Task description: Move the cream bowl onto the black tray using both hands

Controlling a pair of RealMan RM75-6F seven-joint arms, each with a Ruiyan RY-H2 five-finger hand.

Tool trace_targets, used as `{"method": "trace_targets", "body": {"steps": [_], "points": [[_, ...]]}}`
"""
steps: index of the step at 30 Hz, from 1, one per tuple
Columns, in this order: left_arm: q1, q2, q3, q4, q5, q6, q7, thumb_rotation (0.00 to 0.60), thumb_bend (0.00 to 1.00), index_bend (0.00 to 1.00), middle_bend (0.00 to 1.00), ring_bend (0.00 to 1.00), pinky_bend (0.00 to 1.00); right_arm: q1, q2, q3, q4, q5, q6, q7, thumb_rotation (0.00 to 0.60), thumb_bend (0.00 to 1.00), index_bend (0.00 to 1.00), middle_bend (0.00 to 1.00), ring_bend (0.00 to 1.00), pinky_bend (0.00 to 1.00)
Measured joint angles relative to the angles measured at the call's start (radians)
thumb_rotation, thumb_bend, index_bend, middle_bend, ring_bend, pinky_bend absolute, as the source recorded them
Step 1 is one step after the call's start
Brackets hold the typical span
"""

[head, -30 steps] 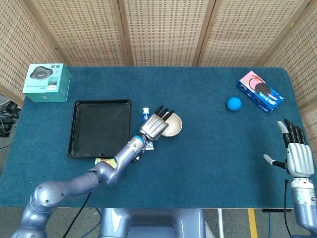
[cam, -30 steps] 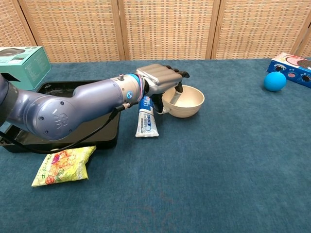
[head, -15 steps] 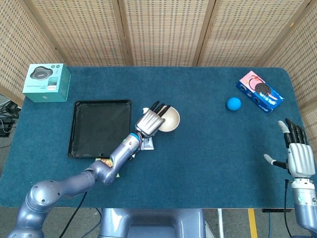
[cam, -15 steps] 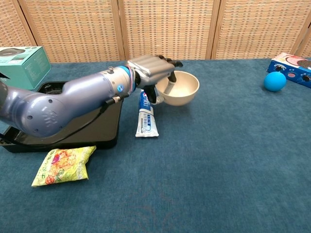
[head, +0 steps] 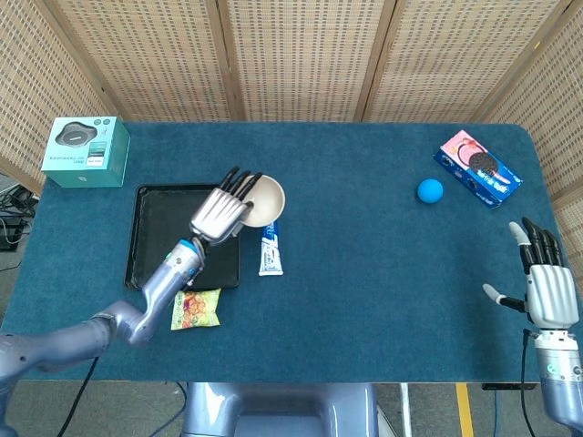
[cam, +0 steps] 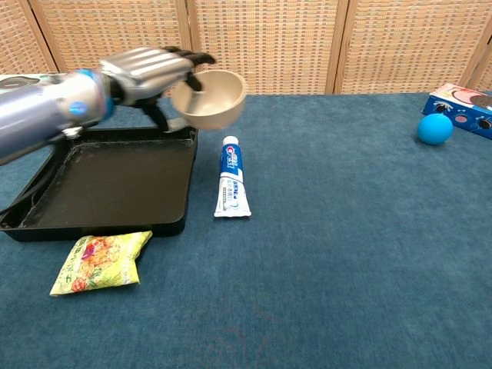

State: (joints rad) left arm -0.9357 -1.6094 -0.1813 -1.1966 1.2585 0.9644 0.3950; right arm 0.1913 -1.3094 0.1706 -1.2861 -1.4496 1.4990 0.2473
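Note:
My left hand (head: 220,211) (cam: 146,71) grips the cream bowl (head: 266,199) (cam: 211,98) by its near rim and holds it in the air, tilted, over the right edge of the black tray (head: 162,246) (cam: 100,178). The tray lies at the left of the blue table with nothing in it. My right hand (head: 543,289) hangs open at the table's far right edge, far from the bowl, and shows only in the head view.
A toothpaste tube (head: 268,250) (cam: 232,177) lies just right of the tray. A yellow snack bag (head: 193,309) (cam: 100,260) sits in front of it. A teal box (head: 85,151), a blue ball (head: 430,190) (cam: 435,128) and a cookie pack (head: 480,167) stand further off.
My left hand has lifted the cream bowl off the table and carried it left, from beside the toothpaste tube to above the tray's right edge. The right hand has stayed put.

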Motion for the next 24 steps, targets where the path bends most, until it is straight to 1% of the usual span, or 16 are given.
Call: {"method": "trace_targets", "body": {"steps": [4,7,10,16,19,24], "points": [[0.085,0.067,0.059,-0.043,0.035,0.066,-0.040,0.600,0.49,0.67,0.00,0.00,0.00,0.001,-0.001,-0.005,-0.008,-0.012,0.004,-0.014,0.600,0.16,0.00,0.00,0.00,0.00],[0.128,0.088,0.090,-0.051,0.052,0.094,-0.074,0.600,0.49,0.67,0.00,0.00,0.00,0.001,-0.002,-0.009,-0.013,-0.017,0.006,-0.021,0.600,0.16,0.00,0.00,0.00,0.00],[0.164,0.096,0.110,-0.043,0.058,0.104,-0.110,0.600,0.49,0.67,0.00,0.00,0.00,0.001,-0.003,-0.012,-0.018,-0.024,0.009,-0.032,0.600,0.16,0.00,0.00,0.00,0.00],[0.212,0.075,0.150,0.037,0.069,0.091,-0.187,0.600,0.49,0.66,0.00,0.00,0.00,0.002,-0.008,-0.019,-0.027,-0.034,0.010,-0.054,0.600,0.16,0.00,0.00,0.00,0.00],[0.223,0.049,0.159,0.092,0.072,0.069,-0.209,0.600,0.49,0.64,0.00,0.00,0.00,0.000,-0.008,-0.018,-0.028,-0.032,0.010,-0.055,0.600,0.16,0.00,0.00,0.00,0.00],[0.231,0.019,0.160,0.144,0.076,0.036,-0.237,0.600,0.49,0.63,0.00,0.00,0.00,0.000,-0.008,-0.017,-0.027,-0.031,0.010,-0.052,0.600,0.16,0.00,0.00,0.00,0.00]]}}
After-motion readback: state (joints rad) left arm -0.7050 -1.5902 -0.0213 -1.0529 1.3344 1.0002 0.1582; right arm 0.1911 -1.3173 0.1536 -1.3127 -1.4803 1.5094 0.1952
